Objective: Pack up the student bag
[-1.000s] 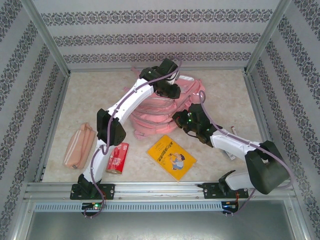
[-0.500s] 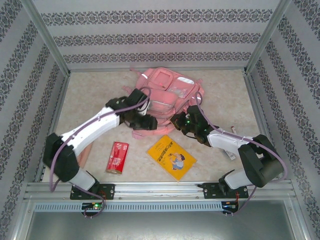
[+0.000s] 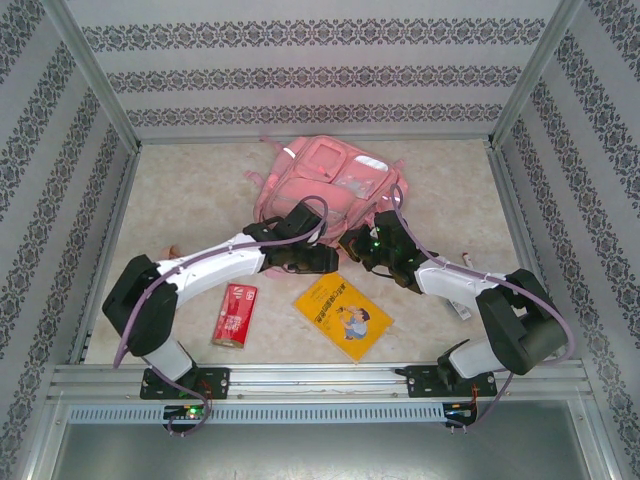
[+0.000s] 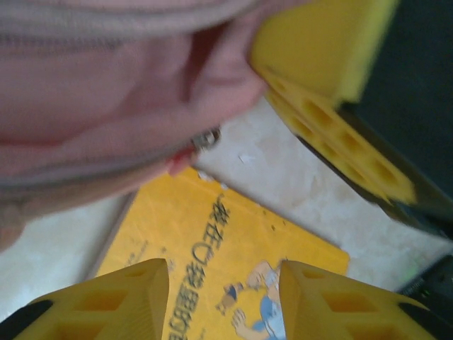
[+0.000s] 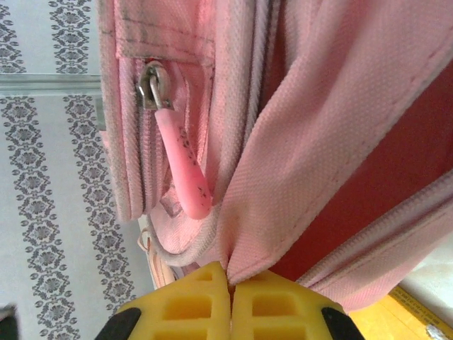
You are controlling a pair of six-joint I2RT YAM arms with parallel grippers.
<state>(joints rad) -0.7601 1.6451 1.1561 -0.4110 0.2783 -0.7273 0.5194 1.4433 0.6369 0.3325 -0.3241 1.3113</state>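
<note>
Well off the near-left corner of the student bag [image 3: 325, 180], a red packet [image 3: 235, 313] lies flat on the surface [image 3: 180, 200], not yet packed.

Next comes the left pincer [image 4: 223, 275], at the bag's near edge. Its jaws stand partly apart with nothing between them. In its own camera they frame the cover of the yellow book [image 3: 343, 313], which lies flat just in front of the bag, with the bag's pink hem hanging just above. That pose suggests it is lining up on the hem to take hold of it, though nothing is gripped yet.

The bag itself lies toward the back of the surface, front pockets up, its near edge turned toward the arms.

At the right end of that near edge, the right pincer [image 5: 230, 278] is fully closed on a fold of the bag's pink fabric. A pink zip pull [image 5: 180, 166] dangles just left of the pinch, and red lining [image 5: 382, 177] shows on the right where the fabric is drawn away. The hold looks meant to lift the lip and hold the mouth open, so things can be slid in.
</note>
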